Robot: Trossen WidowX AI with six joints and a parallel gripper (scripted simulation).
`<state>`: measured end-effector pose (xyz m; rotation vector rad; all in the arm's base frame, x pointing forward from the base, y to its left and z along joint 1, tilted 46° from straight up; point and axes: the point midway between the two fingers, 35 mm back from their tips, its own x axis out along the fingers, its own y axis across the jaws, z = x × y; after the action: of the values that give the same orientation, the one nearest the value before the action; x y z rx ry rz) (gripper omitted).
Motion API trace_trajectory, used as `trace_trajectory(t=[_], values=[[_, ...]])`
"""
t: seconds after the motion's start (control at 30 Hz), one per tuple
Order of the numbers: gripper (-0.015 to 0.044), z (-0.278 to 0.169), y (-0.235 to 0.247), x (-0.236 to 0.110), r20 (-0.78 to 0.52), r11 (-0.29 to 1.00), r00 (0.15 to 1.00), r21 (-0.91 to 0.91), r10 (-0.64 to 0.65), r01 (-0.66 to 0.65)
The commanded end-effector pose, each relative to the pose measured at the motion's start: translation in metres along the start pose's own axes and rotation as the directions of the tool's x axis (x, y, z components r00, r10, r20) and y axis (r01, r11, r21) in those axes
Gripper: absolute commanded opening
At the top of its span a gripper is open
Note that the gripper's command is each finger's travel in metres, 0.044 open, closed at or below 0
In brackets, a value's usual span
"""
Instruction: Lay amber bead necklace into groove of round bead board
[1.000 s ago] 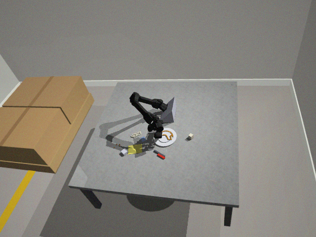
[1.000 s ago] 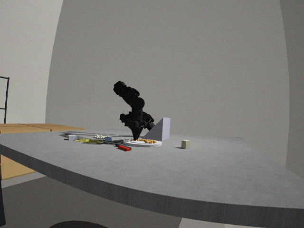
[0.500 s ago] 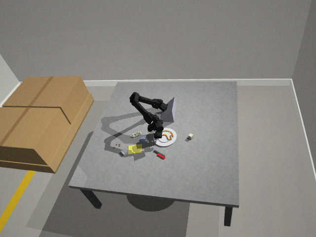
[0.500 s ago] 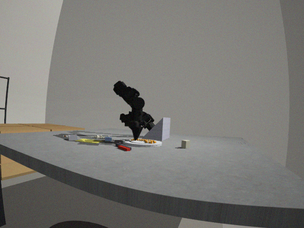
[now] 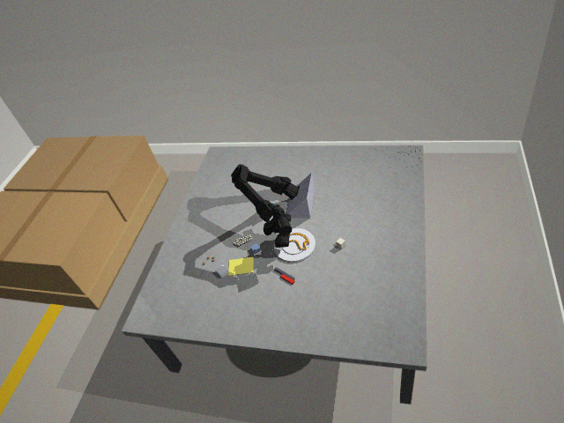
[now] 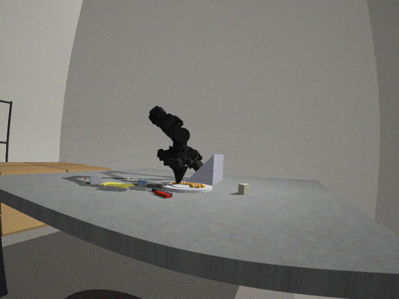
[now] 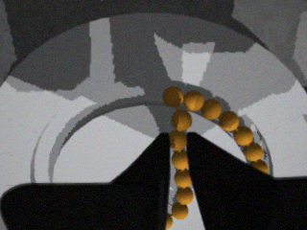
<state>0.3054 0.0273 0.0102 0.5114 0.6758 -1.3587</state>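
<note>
The amber bead necklace [image 5: 298, 241] [image 6: 193, 184] [image 7: 182, 120] lies on the round white bead board [image 5: 291, 256] [image 6: 190, 189] [image 7: 96, 160]. In the wrist view one stretch follows the curved groove [image 7: 53, 144] on the right, and another runs straight across the board's middle. My gripper [image 5: 283, 243] [image 6: 177, 181] [image 7: 177, 141] is down at the board's left part. Its two black fingers press on either side of the straight stretch of beads, so it is shut on the necklace.
A grey wedge [image 5: 302, 197] [image 6: 209, 170] stands just behind the board. A cream cube [image 5: 339, 242] [image 6: 243, 188] is to the right. A red-handled tool [image 5: 285, 276] [image 6: 163, 193], a yellow pad [image 5: 240, 265], a blue block [image 5: 255, 248] and a white bead strand [image 5: 243, 239] lie left. A cardboard box [image 5: 68, 204] stands beside the table.
</note>
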Motion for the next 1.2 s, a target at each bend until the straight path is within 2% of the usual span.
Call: trace_trajectory(t=[0.0, 1.17], values=[[0.0000, 0.000, 0.000, 0.000, 0.000, 1.000, 1.000, 0.000, 0.000, 0.000], [0.0000, 0.024, 0.026, -0.004, 0.007, 1.000, 1.000, -0.003, -0.001, 0.001]])
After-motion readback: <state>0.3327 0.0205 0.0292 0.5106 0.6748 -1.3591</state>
